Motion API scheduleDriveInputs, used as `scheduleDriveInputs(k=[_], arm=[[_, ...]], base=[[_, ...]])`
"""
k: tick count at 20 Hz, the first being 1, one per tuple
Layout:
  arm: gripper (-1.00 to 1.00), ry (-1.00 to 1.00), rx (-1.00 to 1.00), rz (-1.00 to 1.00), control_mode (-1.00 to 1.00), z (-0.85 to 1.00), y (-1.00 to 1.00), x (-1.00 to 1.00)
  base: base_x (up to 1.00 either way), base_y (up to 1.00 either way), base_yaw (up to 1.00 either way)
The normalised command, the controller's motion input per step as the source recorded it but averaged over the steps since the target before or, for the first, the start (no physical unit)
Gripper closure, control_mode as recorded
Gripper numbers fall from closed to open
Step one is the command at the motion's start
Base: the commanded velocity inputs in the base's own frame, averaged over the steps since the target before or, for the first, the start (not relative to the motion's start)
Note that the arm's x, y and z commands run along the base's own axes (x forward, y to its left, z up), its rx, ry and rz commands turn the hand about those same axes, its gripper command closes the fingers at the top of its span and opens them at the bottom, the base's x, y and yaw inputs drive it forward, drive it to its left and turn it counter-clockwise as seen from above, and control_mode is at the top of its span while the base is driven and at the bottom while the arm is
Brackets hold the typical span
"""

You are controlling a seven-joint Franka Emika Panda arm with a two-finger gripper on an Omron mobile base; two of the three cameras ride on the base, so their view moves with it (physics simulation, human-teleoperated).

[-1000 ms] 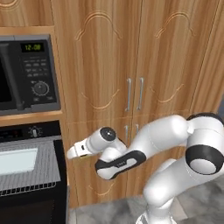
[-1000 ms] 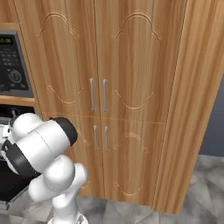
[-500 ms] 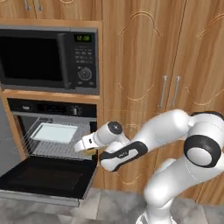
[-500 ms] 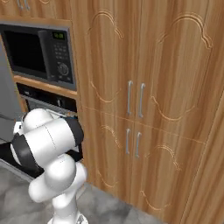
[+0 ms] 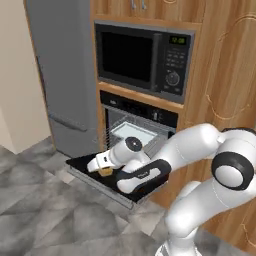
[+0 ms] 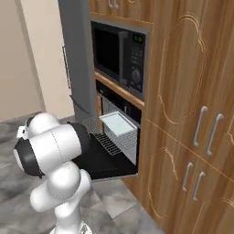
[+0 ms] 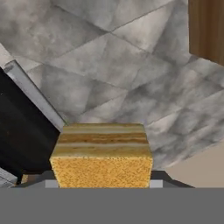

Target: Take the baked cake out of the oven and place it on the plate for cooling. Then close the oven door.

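Cake [image 7: 101, 155] sits right at the gripper [image 5: 106, 171] in your hand view, a square block with a golden crumb side and layered top, and the fingers are pinching it from both sides, with just their dark tips showing at its lower corners. From your left base view you can see the same yellow piece under the white hand, held over the front part of the oven door [image 5: 87, 172], which lies dropped open and flat like a black shelf. Behind it the oven [image 5: 137, 122] stands open, with its dark control strip above the cavity, a wire rack [image 6: 106, 139] inside, and a pale rectangular tray [image 6: 118, 124] resting on that rack. Above the oven you have the microwave [image 5: 142, 59] with its keypad and green clock. Around these, wood-grain cabinets [image 6: 192, 114] with silver bar handles run to the right, and a tall grey panel [image 5: 62, 75] stands to the left of the oven column, with a beige wall [image 5: 15, 75] beyond it. Floor [image 7: 131, 65] below is grey stone tile in large irregular slabs, and in the hand view it lies beneath the cake, with the black edge of the door at the left.
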Motion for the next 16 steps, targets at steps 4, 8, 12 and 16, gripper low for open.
scheduleDriveInputs(k=[4, 8, 12, 16], arm=[[1.0, 0.0, 0.0, 0.0, 1.0, 0.0, 0.0, 0.0], [1.0, 0.0, 0.0, 0.0, 1.0, 0.0, 0.0, 0.0], [1.0, 0.0, 0.0, 0.0, 1.0, 0.0, 0.0, 0.0], [1.0, 0.0, 0.0, 0.0, 1.0, 0.0, 0.0, 0.0]], base=[[-0.19, -0.08, 0.78], [-0.13, -0.02, 0.75], [-0.05, -0.01, 0.73], [0.0, 0.0, 0.7]])
